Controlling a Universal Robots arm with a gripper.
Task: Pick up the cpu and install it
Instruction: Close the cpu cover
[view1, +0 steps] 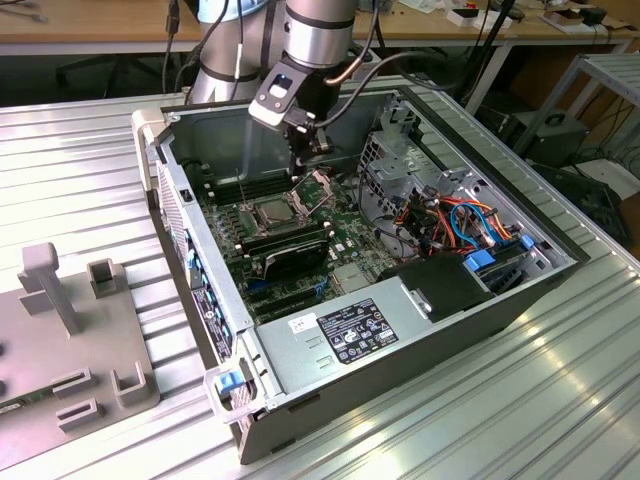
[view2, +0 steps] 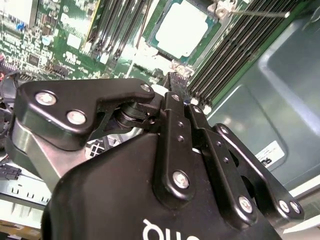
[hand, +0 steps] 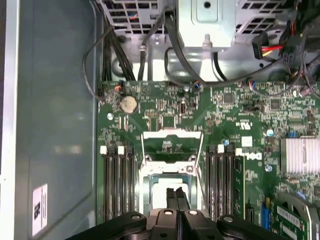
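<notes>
Jaws closed, empty — cpu lies near, apart.

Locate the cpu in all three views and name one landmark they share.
Exterior view: the cpu lies on the motherboard, close to the gripper.
Second wrist view: the cpu is the pale square beyond the gripper.
First wrist view: the cpu is the pale patch inside the socket, partly behind the gripper.
Shared landmark: the memory slots flank it on both sides.
</notes>
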